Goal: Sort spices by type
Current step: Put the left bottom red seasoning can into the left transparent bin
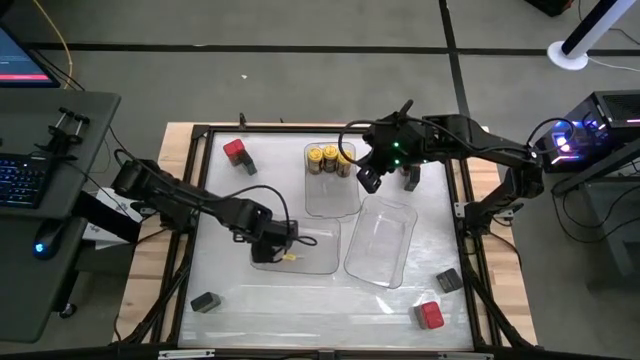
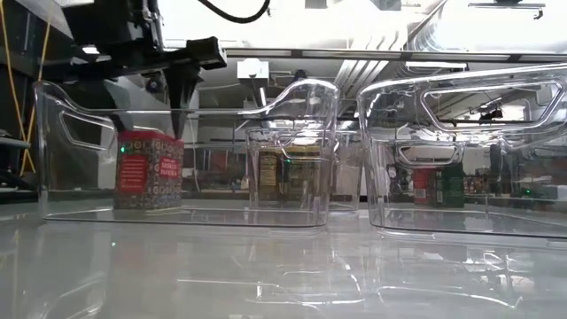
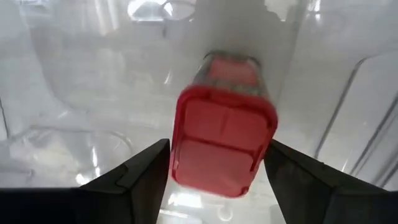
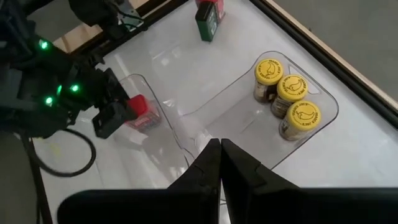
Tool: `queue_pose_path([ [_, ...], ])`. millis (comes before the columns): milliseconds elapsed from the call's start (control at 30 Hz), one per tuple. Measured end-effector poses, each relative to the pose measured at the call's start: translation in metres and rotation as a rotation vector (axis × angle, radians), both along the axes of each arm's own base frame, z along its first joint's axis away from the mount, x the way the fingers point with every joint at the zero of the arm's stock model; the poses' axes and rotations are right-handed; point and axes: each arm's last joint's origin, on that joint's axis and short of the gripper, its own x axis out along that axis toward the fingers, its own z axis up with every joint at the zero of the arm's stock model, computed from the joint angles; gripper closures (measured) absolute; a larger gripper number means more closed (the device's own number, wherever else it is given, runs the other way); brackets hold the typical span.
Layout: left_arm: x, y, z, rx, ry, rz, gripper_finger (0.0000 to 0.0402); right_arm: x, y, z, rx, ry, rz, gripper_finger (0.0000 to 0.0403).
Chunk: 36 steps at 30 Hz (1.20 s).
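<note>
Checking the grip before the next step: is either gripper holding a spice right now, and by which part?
Nothing is held. The left gripper stands open around the red jar's lid in the tray, gaps both sides. The right gripper is shut, empty.

The empty clear plastic tray (image 1: 380,240) on the right is free to enter from above, while three yellow-lidded round jars (image 1: 329,159) fill the far end of the middle tray (image 1: 332,195).

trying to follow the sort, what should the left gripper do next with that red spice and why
Probably close the left gripper on the red spice and lift it. The red spice stands on the floor of the clear tray, and the fingers flank it with gaps showing on both sides, so it isn't gripped yet. Other spices lie loose on the table.
</note>
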Motion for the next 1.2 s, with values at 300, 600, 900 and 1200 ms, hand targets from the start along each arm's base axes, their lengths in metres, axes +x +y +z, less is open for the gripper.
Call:
queue_pose_path([
  [300,0.000,0.013,0.008,0.110,-0.032,0.094,0.0173,0.000,0.000,0.000,-0.018,0.007,0.026,0.0403],
  [600,-0.017,0.024,0.055,-0.140,-0.161,0.472,0.0216,-0.001,0.000,-0.001,-0.035,0.020,0.045,0.0403],
  [900,0.000,0.017,0.084,-0.738,-0.454,1.099,0.0390,-0.001,0.000,-0.001,-0.039,0.029,0.053,0.0403],
  [1200,0.047,0.008,0.022,-0.581,-0.277,1.180,0.0401,-0.001,-0.001,-0.001,-0.028,0.024,0.038,0.0403],
])
